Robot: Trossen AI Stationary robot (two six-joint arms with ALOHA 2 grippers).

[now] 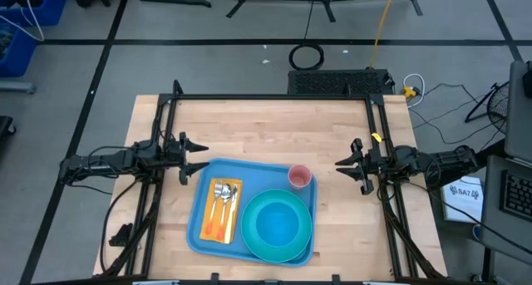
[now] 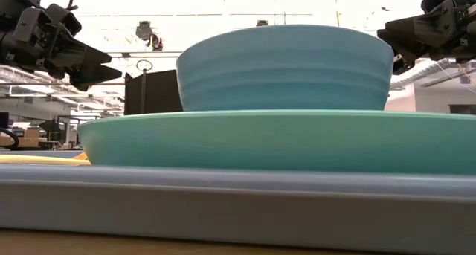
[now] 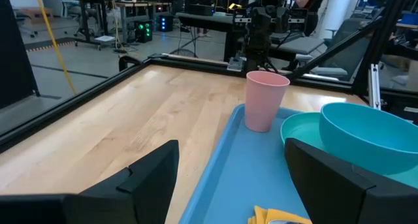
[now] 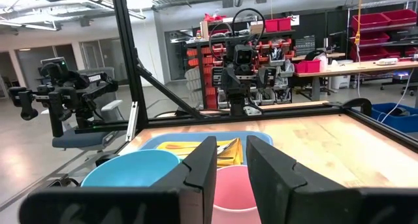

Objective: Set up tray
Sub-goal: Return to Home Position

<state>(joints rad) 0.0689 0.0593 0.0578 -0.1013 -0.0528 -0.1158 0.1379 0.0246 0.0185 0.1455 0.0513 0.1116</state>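
Four things on the tray (image 1: 249, 170): an orange napkin (image 1: 237, 185) on the left half, a pink cup (image 1: 299, 177) at the far right corner, a round turquoise plate (image 2: 282, 140) on the right half and, nested on that plate, a turquoise bowl (image 2: 286, 69). On the napkin, side by side and lengthwise, a few pieces of cutlery (image 1: 221, 203) with orange and yellow handles; a fork, a spoon and a knife.

Tray large, flat, blue plastic, rectangular, with rounded corners and a raised rim. Lies on the table (image 1: 266, 127), toward its near edge, between the two arms. Table of pale wood in glued strips, matt. Plate shallow and smooth, with a thick lip; bowl deep, with faint rings around its wall. Cup plain, upright, tapering toward the base.

Left gripper (image 1: 206, 155) above bare wood just beside the tray's far left corner, fingers wide apart, holding nothing. Right gripper (image 1: 339, 162) above bare wood to the right of the cup, fingers a narrow gap apart, clamped on nothing.
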